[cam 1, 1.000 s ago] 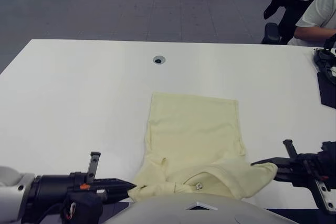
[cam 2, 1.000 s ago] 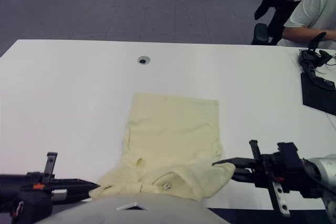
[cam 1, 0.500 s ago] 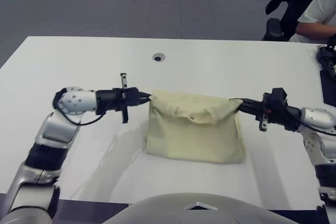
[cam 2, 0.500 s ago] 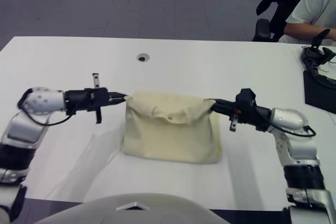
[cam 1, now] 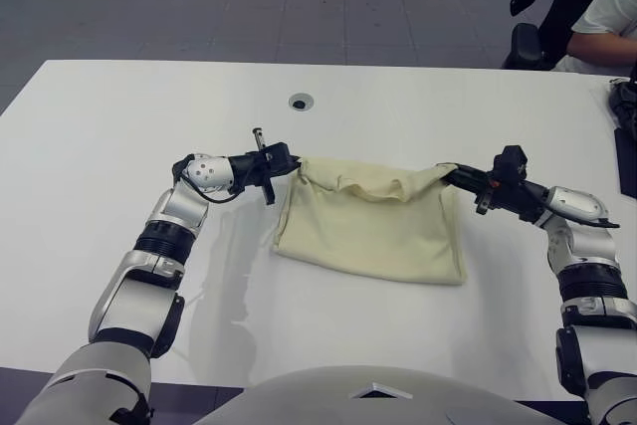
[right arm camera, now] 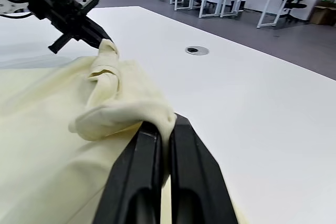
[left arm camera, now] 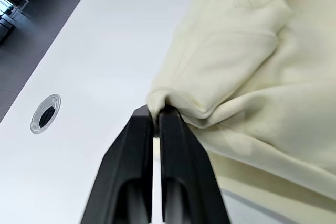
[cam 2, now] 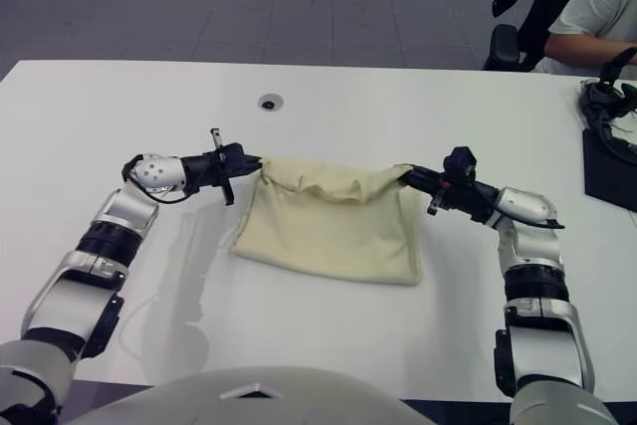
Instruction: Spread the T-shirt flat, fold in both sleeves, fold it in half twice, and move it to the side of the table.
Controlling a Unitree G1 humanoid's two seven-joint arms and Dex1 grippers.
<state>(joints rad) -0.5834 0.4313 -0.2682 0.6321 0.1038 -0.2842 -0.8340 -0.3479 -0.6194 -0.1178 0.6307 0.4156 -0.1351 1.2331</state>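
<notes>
Two corners of the T-shirt point(cam 1: 370, 231) sit clamped in our left hand point(cam 1: 295, 161) and right hand point(cam 1: 446, 173) — stretched apart, presumably so the fold lands square.

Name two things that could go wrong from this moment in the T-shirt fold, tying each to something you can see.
1. The left gripper and the right gripper each pinch only a small bunch of the T-shirt at a corner, so a tug might pull the cloth free.
2. The held edge sags and wrinkles between them, so the fold may land creased or crooked on the table.
</notes>
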